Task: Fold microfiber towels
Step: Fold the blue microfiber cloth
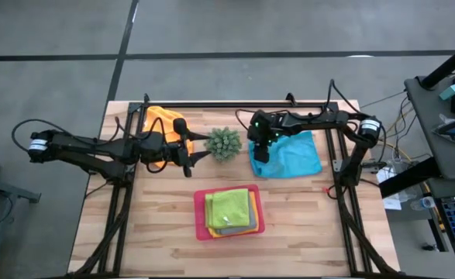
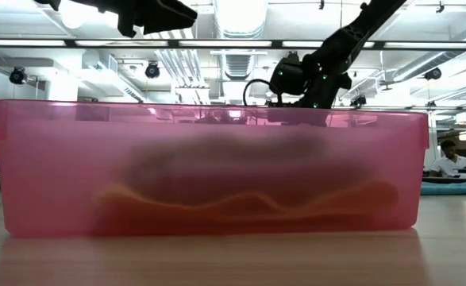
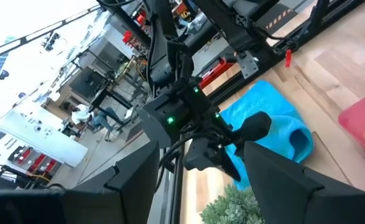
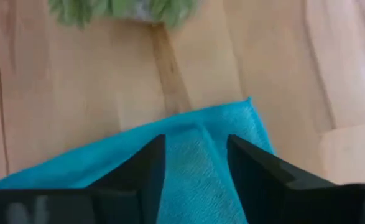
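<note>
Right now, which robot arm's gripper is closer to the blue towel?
The right. The right gripper is right over the light blue towel, at its edge nearest the plant. The left gripper waits past the plant, beside the orange towel.

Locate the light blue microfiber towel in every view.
High view: light blue fuzzy microfiber towel lies right of centre, under the right pincer.
Low view: not visible; the translucent pink plastic tray blocks the table behind.
Left wrist view: towel beyond the right arm.
Right wrist view: towel between that pincer's fingers.
Shared landmark: small spiky green plant.
</note>
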Controlling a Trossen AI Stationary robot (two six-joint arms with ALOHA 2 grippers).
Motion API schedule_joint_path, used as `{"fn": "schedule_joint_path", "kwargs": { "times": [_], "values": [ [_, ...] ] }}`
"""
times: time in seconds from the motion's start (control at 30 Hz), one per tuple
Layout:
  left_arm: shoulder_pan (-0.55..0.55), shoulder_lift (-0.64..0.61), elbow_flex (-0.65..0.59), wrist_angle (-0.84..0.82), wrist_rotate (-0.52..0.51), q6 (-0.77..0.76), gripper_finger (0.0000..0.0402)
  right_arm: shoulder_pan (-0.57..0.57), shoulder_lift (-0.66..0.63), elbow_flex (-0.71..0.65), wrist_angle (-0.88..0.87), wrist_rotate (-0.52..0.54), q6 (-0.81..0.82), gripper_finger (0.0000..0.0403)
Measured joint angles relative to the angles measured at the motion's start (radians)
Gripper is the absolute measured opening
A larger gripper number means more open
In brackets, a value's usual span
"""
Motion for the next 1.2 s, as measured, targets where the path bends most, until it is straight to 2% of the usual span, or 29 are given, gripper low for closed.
{"fn": "schedule_joint_path", "kwargs": {
  "times": [0.17, 0.37, 0.6, 1.03, 1.2],
  "values": [
    [0.0, 0.001, -0.001, 0.023, 0.0, -0.001, 0.0219, -0.004, 0.01, -0.037, 0.063, 0.016, -0.01, 0.0188],
    [0.0, 0.002, -0.002, 0.023, 0.0, -0.001, 0.0219, -0.005, 0.013, -0.066, 0.085, 0.02, -0.014, 0.0174],
    [0.0, 0.002, -0.002, 0.024, 0.0, -0.001, 0.0219, -0.005, 0.013, -0.067, 0.091, 0.014, -0.025, 0.0131],
    [0.0, 0.002, -0.002, 0.024, -0.019, -0.001, 0.0219, 0.002, 0.013, -0.068, 0.091, -0.01, -0.015, 0.0015],
    [0.0, 0.002, -0.002, 0.024, -0.019, -0.001, 0.0219, 0.002, 0.004, -0.068, 0.092, -0.009, -0.028, 0.0009]
  ]
}}
